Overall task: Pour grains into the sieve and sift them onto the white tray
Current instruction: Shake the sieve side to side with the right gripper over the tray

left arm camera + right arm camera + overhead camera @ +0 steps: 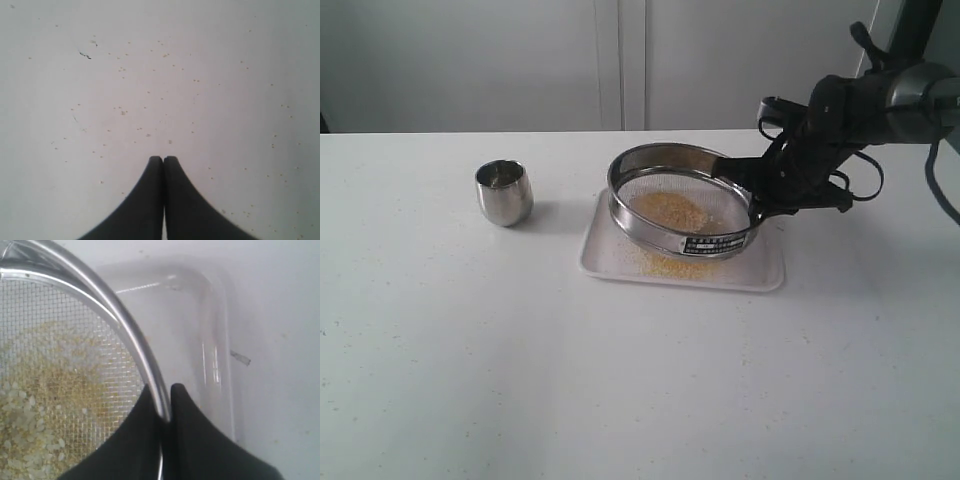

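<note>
Right wrist view, sieve (123,325) rim between closed jaws, white tray (180,330) beneath

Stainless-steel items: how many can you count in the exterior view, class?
2. A small steel cup stands on the table left of the white tray; the sieve is held above that tray, its rim gripped by the right gripper. None seems hidden.

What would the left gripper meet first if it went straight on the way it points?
Probably the white table, dotted with stray specks; nothing else shows ahead of the left gripper in its wrist view, though depth is unclear.
</note>
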You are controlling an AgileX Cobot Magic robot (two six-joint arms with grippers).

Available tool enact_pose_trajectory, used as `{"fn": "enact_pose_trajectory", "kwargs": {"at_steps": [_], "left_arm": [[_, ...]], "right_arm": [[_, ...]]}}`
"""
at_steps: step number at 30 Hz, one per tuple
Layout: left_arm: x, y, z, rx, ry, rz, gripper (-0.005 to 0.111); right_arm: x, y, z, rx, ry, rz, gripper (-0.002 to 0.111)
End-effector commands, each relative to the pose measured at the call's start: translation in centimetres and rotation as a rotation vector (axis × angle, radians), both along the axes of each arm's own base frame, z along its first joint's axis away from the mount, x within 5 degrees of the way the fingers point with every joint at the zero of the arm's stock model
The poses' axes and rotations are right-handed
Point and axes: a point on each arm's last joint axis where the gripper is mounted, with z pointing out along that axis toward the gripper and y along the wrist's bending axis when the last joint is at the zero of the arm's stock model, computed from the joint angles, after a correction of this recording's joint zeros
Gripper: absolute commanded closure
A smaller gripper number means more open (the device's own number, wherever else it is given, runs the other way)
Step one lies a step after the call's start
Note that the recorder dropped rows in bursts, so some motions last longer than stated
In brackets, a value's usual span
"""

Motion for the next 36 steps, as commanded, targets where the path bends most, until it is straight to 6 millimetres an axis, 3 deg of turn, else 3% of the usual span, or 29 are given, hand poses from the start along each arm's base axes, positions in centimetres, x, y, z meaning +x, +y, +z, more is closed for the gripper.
{"fn": "enact_pose_trajectory", "kwargs": {"at_steps": [1,6,8,11,14,19,22,25,29,31,33,36], "left_arm": [[-0.2,0.0,0.0,-0.010,0.003,0.001,0.107],[-0.2,0.0,0.0,-0.010,0.003,0.001,0.107],[-0.2,0.0,0.0,-0.010,0.003,0.001,0.107],[-0.2,0.0,0.0,-0.010,0.003,0.001,0.107],[-0.2,0.0,0.0,-0.010,0.003,0.001,0.107],[-0.2,0.0,0.0,-0.010,0.003,0.001,0.107],[-0.2,0.0,0.0,-0.010,0.003,0.001,0.107],[-0.2,0.0,0.0,-0.010,0.003,0.001,0.107],[-0.2,0.0,0.0,-0.010,0.003,0.001,0.107],[-0.2,0.0,0.0,-0.010,0.003,0.001,0.107],[-0.2,0.0,0.0,-0.010,0.003,0.001,0.107],[-0.2,0.0,0.0,-0.010,0.003,0.001,0.107]], "right_arm": [[0.4,0.1,2.0,0.021,-0.053,-0.083,0.108],[0.4,2.9,2.6,0.003,-0.137,-0.014,0.108],[0.5,2.7,2.9,-0.057,-0.133,-0.010,0.108],[0.5,0.6,2.7,-0.141,-0.077,-0.068,0.108],[0.6,0.3,2.7,-0.125,-0.075,-0.081,0.108],[0.4,3.2,3.1,-0.099,-0.147,0.007,0.108],[0.5,0.9,2.8,-0.215,-0.099,-0.003,0.108],[0.5,-0.8,2.4,-0.139,-0.034,-0.116,0.108],[0.5,2.6,2.9,-0.027,-0.107,-0.011,0.108],[0.3,3.2,2.9,-0.084,-0.125,0.054,0.108],[0.3,1.7,2.6,-0.168,-0.090,0.053,0.108],[0.4,-1.6,2.3,-0.178,-0.005,-0.120,0.108]]}}
